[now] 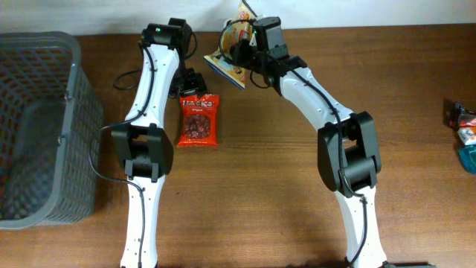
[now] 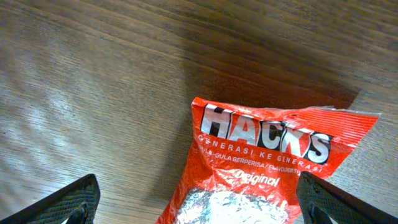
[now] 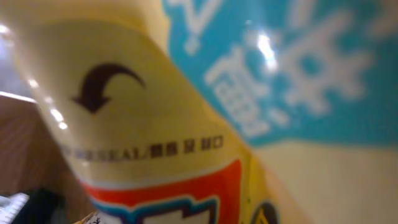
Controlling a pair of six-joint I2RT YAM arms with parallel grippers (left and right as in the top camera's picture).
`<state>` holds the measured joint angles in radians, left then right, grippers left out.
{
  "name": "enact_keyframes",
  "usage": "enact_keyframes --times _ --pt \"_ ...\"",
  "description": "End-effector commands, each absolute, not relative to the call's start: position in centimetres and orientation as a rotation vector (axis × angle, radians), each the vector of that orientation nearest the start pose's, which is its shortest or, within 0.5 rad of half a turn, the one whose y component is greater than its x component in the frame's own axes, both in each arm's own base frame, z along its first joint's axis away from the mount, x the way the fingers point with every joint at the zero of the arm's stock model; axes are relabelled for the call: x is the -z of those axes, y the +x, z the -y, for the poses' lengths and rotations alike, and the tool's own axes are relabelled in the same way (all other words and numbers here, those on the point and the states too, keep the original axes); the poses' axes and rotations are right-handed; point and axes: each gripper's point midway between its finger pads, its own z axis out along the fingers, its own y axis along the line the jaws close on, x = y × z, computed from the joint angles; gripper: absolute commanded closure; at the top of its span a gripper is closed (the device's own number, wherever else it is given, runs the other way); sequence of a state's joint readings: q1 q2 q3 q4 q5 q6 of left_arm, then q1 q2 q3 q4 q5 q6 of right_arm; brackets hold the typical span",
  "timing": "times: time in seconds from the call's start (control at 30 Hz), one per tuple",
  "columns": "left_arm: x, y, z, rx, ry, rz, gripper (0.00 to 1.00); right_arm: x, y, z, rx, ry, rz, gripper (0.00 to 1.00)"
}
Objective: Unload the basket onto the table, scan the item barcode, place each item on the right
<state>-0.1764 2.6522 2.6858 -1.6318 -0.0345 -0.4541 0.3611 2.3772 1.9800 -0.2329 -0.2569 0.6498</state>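
Note:
A red Hacks candy bag (image 1: 198,120) lies flat on the wooden table. In the left wrist view the bag (image 2: 267,162) fills the lower middle, and my left gripper (image 2: 205,208) hangs open above it, one black finger (image 2: 68,202) on each side. My right gripper (image 1: 244,46) holds a yellow snack packet (image 1: 230,63) lifted near the table's far edge. That packet (image 3: 186,124) fills the right wrist view with yellow, blue and red print and hides the fingers. No barcode shows in any view.
A grey mesh basket (image 1: 74,97) stands at the left edge. A few small packets (image 1: 465,134) lie at the far right edge. A black cable (image 1: 123,78) loops by the left arm. Bare wood lies between the arms.

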Motion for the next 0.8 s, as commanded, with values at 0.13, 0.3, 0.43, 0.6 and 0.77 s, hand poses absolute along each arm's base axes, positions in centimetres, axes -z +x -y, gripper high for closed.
enact_keyframes --times 0.13,0.3,0.43,0.6,0.77 --pt "-6.2 48.5 7.8 -0.082 -0.449 -3.110 0.01 -10.6 58.5 -27.2 -0.797 0.179 -2.377 0.91" --pt "-6.2 48.5 7.7 -0.082 -0.450 -3.110 0.01 -17.0 60.9 -21.9 -0.769 0.217 -2.241 0.96" --pt "-6.2 48.5 7.8 -0.082 -0.449 -3.110 0.01 -22.8 61.4 -7.4 -0.643 0.465 -2.166 0.96" --pt "-6.2 48.5 7.8 -0.082 -0.448 -3.110 0.01 -16.7 54.3 11.9 -0.373 1.016 -2.333 0.96" --pt "-6.2 48.5 7.7 -0.082 -0.450 -3.110 0.01 -13.8 44.8 25.5 0.069 1.317 -2.383 0.95"
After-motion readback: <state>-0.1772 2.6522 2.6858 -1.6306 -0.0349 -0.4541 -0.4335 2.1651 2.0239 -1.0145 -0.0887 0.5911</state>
